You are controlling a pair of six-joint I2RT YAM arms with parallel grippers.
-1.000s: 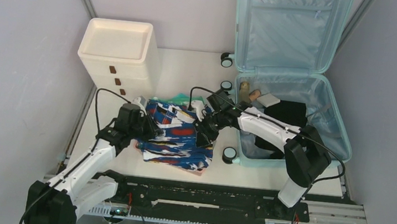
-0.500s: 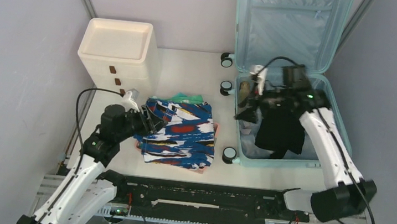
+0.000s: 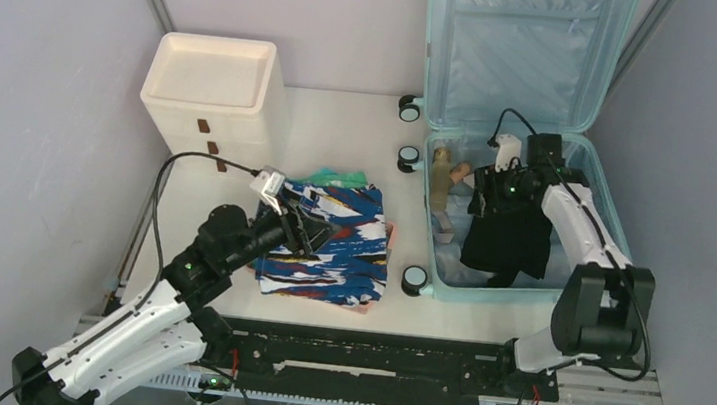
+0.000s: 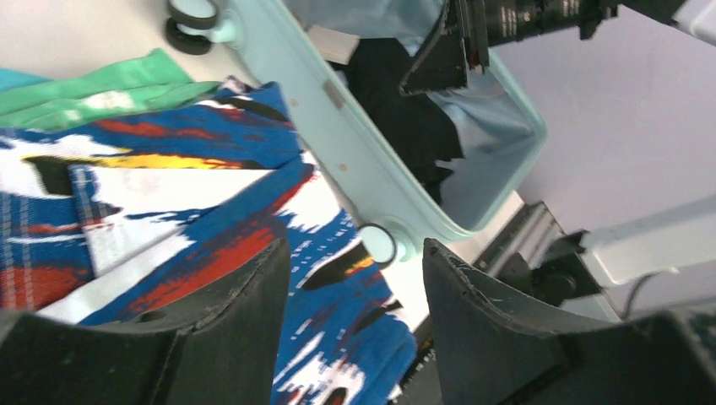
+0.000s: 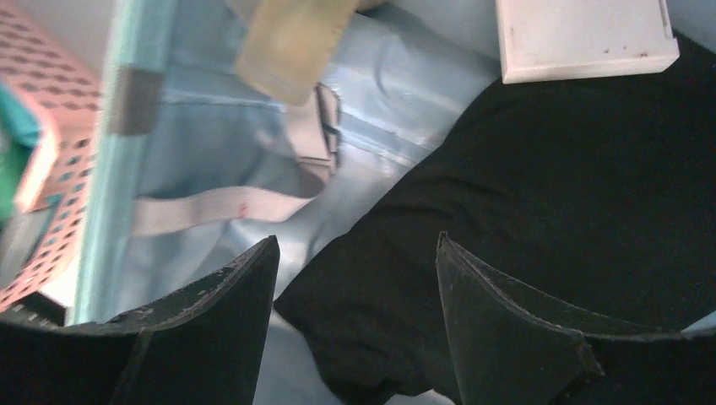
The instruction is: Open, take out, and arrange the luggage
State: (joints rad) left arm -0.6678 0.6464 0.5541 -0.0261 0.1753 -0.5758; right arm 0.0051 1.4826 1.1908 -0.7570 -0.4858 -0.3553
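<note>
Lately the right tool [image 5: 356,243] has been moved over the black cloth [image 5: 574,194] in the luggage [image 3: 521,49], opened on the worktop [image 3: 343,120]; it is spread wide, empty; lining [image 5: 253,160] might be pinched instead, or cloth dropped.

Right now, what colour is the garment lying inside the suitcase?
The garment is plain black, clearest in the right wrist view.

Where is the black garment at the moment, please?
In the top view, the black garment lies inside the open luggage on the right, in its lower shell, just beneath the right gripper.
</note>
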